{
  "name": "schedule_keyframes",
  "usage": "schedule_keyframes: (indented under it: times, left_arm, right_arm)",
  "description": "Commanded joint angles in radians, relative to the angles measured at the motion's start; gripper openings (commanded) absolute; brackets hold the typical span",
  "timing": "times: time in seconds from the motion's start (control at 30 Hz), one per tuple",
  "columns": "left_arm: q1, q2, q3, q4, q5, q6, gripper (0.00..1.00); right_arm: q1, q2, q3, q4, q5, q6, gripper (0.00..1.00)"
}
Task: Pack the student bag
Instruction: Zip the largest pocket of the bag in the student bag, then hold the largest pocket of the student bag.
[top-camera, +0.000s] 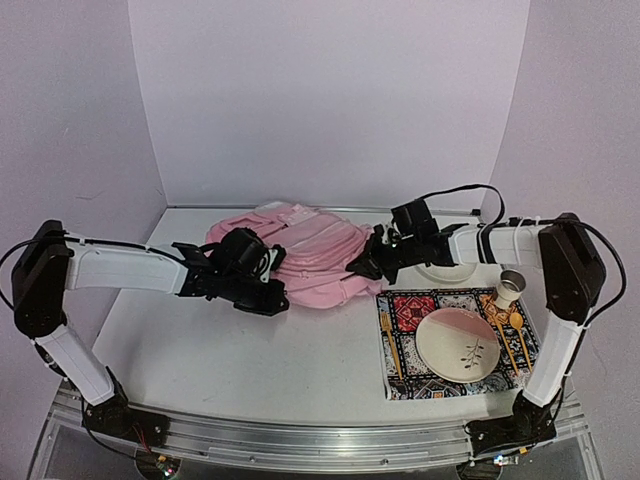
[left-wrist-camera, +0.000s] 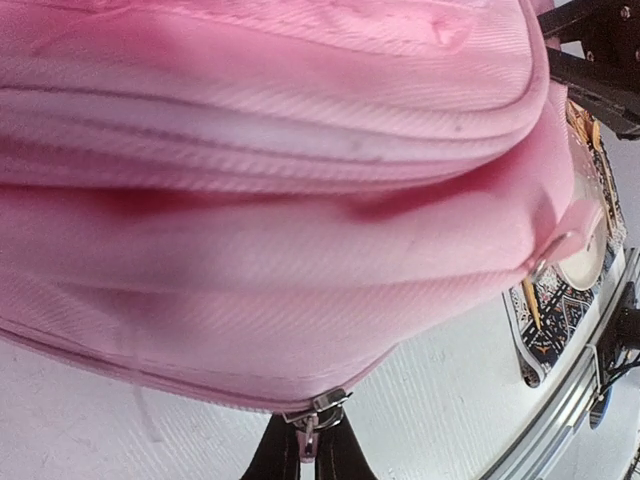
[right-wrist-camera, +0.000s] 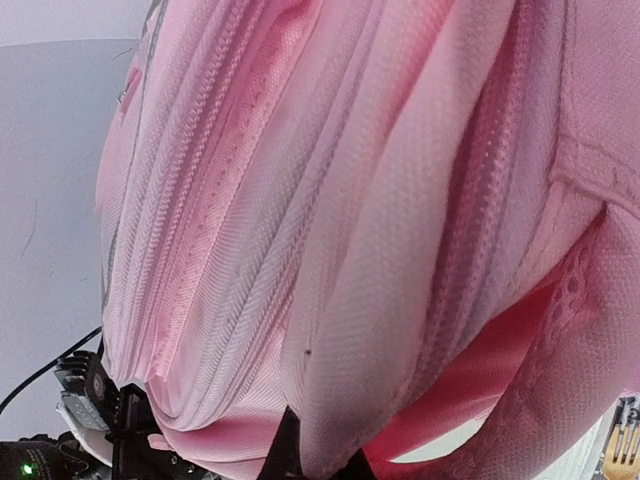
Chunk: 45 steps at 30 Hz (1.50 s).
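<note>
The pink student bag (top-camera: 315, 258) lies flat at the back middle of the table. My left gripper (top-camera: 272, 298) is at the bag's near left edge. In the left wrist view the bag (left-wrist-camera: 280, 200) fills the frame, and my left gripper (left-wrist-camera: 310, 450) is shut on the metal zipper pull (left-wrist-camera: 318, 412) at the bag's lower seam. My right gripper (top-camera: 360, 268) is at the bag's right edge. In the right wrist view my right gripper (right-wrist-camera: 318, 462) is shut on a fold of the bag's pink fabric (right-wrist-camera: 360, 300).
A patterned placemat (top-camera: 455, 340) lies at the front right with a pink and white plate (top-camera: 458, 342), a fork (top-camera: 392, 345), a wooden spoon (top-camera: 508, 335) and a small cup (top-camera: 511, 287) on it. A white bowl (top-camera: 445, 270) sits behind the mat.
</note>
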<state>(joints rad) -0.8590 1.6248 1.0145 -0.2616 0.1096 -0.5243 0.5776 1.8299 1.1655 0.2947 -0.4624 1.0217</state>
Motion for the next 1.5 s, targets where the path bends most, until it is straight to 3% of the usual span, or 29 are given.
schedule_keyframes:
  times: [0.0, 0.23, 0.4, 0.5, 0.6, 0.7, 0.9, 1.23, 1.47]
  left_arm:
    - [0.049, -0.109, -0.076, -0.202, -0.155, -0.022, 0.0]
    - [0.238, -0.149, -0.163, -0.225, -0.169, -0.063, 0.0]
    - [0.266, -0.103, -0.117, -0.211, -0.082, -0.042, 0.0]
    - [0.264, -0.078, -0.079, -0.176, 0.033, -0.03, 0.0]
    - [0.259, -0.066, -0.049, -0.133, 0.131, -0.057, 0.0]
    - [0.255, -0.061, -0.033, -0.074, 0.208, -0.102, 0.0]
    - [0.233, -0.008, 0.023, -0.019, 0.23, -0.139, 0.0]
    - [0.155, 0.079, 0.114, 0.046, 0.25, -0.175, 0.0]
    - [0.096, 0.11, 0.142, 0.054, 0.264, -0.18, 0.0]
  right_arm:
    - [-0.125, 0.005, 0.093, 0.01, 0.057, -0.078, 0.0]
    - [-0.177, 0.03, 0.134, -0.006, 0.055, -0.095, 0.0]
    - [-0.174, 0.047, 0.152, -0.019, 0.033, -0.093, 0.0]
    - [-0.159, 0.04, 0.147, -0.018, 0.027, -0.093, 0.14]
    - [-0.143, 0.009, 0.122, -0.015, 0.041, -0.082, 0.38]
    - [-0.117, -0.033, 0.079, -0.013, 0.077, -0.072, 0.56]
    - [-0.036, -0.081, 0.035, -0.013, 0.124, -0.077, 0.7]
    - [0.206, -0.059, -0.063, 0.115, 0.252, 0.121, 0.79]
    - [0.243, 0.013, -0.014, 0.139, 0.294, 0.166, 0.76]
